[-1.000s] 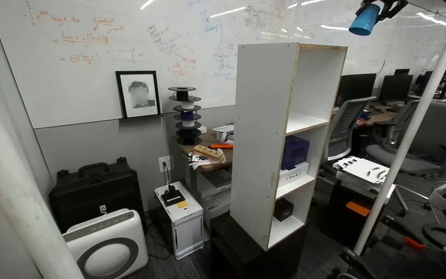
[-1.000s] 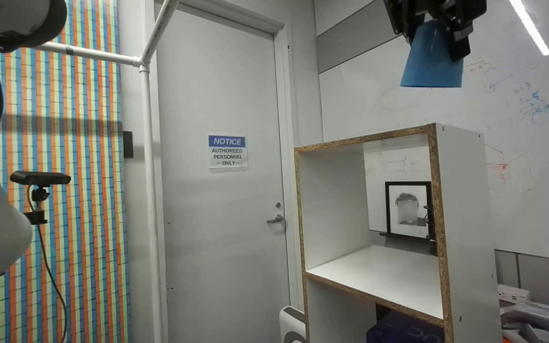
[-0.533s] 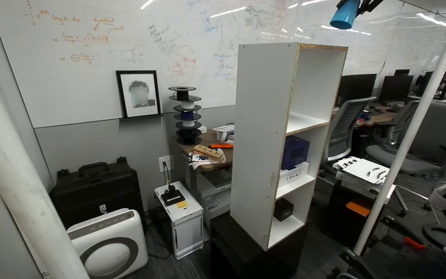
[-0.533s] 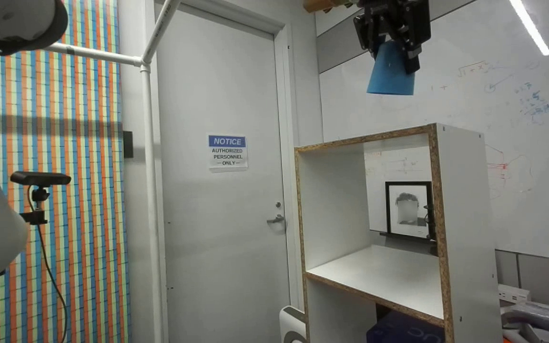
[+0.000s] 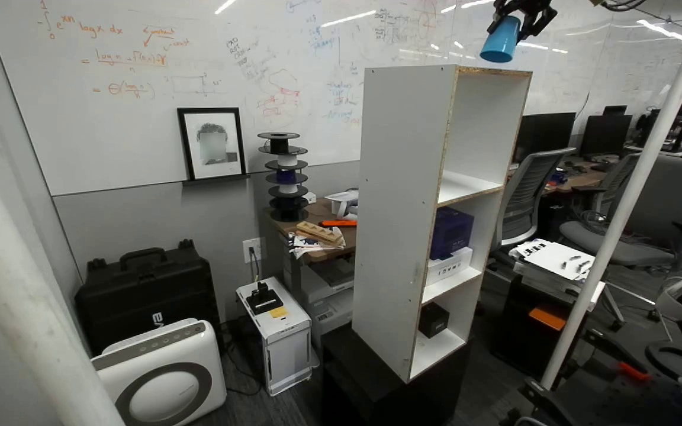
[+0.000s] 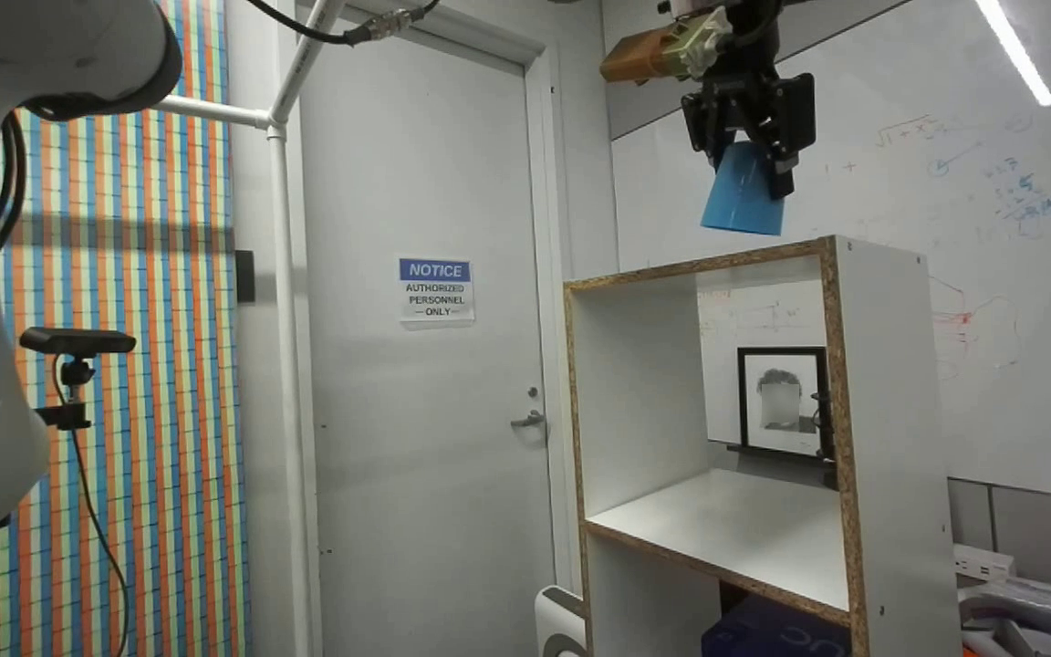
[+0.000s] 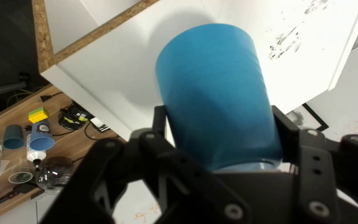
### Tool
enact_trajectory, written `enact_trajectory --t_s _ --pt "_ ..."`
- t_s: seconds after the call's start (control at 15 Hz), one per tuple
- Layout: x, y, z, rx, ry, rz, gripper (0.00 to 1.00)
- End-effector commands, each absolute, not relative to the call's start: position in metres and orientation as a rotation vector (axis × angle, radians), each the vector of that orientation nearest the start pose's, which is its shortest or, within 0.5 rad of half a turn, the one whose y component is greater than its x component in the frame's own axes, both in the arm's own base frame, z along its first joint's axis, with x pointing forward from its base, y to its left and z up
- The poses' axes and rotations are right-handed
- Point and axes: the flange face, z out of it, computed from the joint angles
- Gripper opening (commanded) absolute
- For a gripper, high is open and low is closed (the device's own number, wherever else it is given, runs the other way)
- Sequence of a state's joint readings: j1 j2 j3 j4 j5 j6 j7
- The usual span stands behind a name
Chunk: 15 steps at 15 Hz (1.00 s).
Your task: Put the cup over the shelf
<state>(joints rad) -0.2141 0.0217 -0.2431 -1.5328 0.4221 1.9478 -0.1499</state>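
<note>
The cyan-blue cup (image 5: 499, 42) is held high, its wide end down and slightly tilted, just above the top of the white shelf (image 5: 406, 177) as seen in both exterior views. My gripper (image 6: 752, 178) is shut around the cup (image 6: 744, 203), with fingers on both sides. In the wrist view the gripper (image 7: 219, 116) has the cup (image 7: 213, 84) between its pads, narrow end toward the palm. The shelf's top panel (image 7: 120, 68) lies beyond the cup, with a soft shadow on it. A gap shows between cup and shelf (image 6: 890, 411) in an exterior view.
The shelf's middle compartment holds a dark purple box (image 5: 452, 231) on a white box (image 5: 450, 265). A small black box (image 5: 433, 319) is in the lowest one. A white pole (image 5: 631, 195) stands to the right. A whiteboard (image 5: 140, 136) is behind.
My gripper, with the cup held in it, has moved left in both exterior views, over the shelf, and then come down closer to its top. The cup has stayed in the grip.
</note>
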Motion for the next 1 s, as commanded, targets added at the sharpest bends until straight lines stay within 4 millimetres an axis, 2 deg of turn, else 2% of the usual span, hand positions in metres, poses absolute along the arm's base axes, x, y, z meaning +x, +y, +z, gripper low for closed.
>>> enact_trajectory --t_s 0.0,0.07,0.13,0.2,0.27,0.6,0.93 --pt "0.559 -0.231 0.678 -2.768 0.515 -0.670 0.50" --pt "0.561 -0.230 0.677 -2.776 0.513 -0.660 0.59" --pt "0.560 -0.230 0.678 -2.784 0.511 -0.658 0.94" --pt "0.558 -0.230 0.680 -2.797 0.505 -0.652 0.94" --pt "0.555 -0.231 0.684 -2.811 0.509 -0.654 1.00" --pt "0.540 -0.234 0.703 -2.873 0.496 -0.604 1.00" --pt "0.500 -0.223 0.709 -2.934 0.372 -0.298 1.00"
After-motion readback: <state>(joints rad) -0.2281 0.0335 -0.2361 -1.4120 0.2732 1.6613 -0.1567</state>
